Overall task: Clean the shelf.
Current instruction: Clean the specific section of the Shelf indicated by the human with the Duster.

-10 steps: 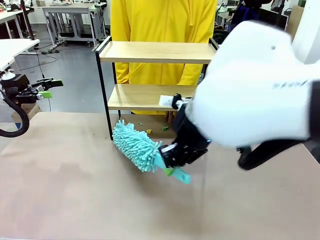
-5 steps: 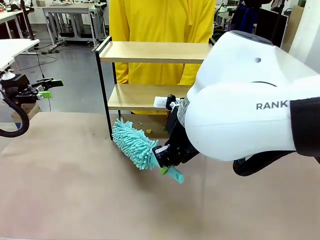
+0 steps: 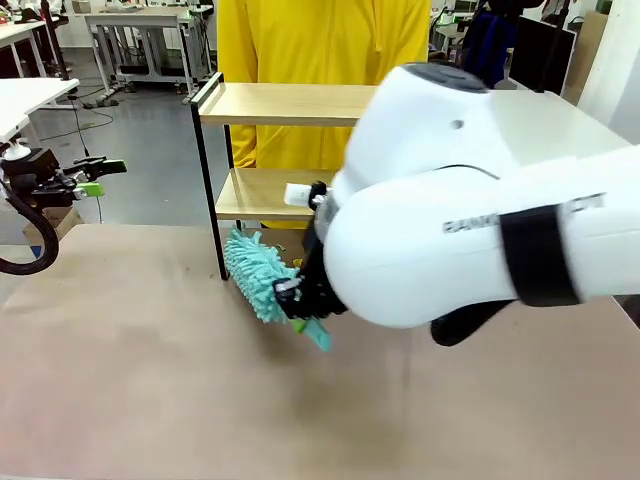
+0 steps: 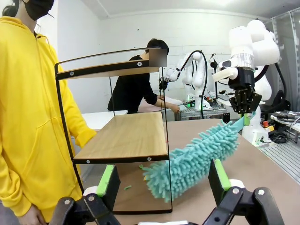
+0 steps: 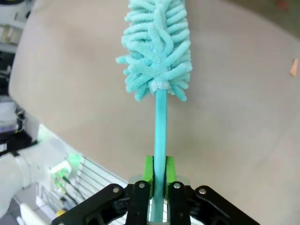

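The shelf stands at the far edge of the brown surface, just in front of a person in a yellow top. The right pincer is clamped on the handle of a teal duster, whose fluffy head sits low by the shelf's front leg, under the lower board. The left pincer hangs off to the side, jaws spread wide, holding nothing.

A lab: white workbenches and floor cables.
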Controlling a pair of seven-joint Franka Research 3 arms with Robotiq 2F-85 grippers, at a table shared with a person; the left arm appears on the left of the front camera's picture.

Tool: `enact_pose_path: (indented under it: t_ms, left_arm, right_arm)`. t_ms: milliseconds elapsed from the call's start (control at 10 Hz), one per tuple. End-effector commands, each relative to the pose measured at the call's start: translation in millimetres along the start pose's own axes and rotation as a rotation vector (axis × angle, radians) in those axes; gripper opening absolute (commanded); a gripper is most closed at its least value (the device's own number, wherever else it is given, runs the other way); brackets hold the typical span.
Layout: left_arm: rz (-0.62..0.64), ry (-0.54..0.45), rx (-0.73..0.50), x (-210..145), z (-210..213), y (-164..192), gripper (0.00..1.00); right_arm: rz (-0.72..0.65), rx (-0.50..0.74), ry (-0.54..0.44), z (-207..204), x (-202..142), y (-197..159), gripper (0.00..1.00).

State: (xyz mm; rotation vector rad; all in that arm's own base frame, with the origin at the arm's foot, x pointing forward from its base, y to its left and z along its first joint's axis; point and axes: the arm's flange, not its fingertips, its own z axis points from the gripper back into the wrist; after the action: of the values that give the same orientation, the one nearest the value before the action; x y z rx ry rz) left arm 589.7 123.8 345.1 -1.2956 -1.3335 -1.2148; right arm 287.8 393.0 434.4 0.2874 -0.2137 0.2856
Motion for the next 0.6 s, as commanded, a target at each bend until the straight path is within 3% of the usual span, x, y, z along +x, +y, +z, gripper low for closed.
enact_pose_path:
  t_ms: [0, 300, 500]
  left_arm:
    - [-0.008, 0.005, 0.001, 4, 0, 0, 1.00]
    - [-0.008, 0.005, 0.001, 4, 0, 0, 1.00]
    - [-0.008, 0.005, 0.001, 4, 0, 0, 1.00]
  right_arm:
    - [-0.066, -0.027, -0.089, -27, 33, 36, 0.13]
    - [-0.212, -0.101, -0.225, -70, 73, 79, 0.13]
    - [-0.251, -0.135, -0.254, -92, 92, 96, 0.13]
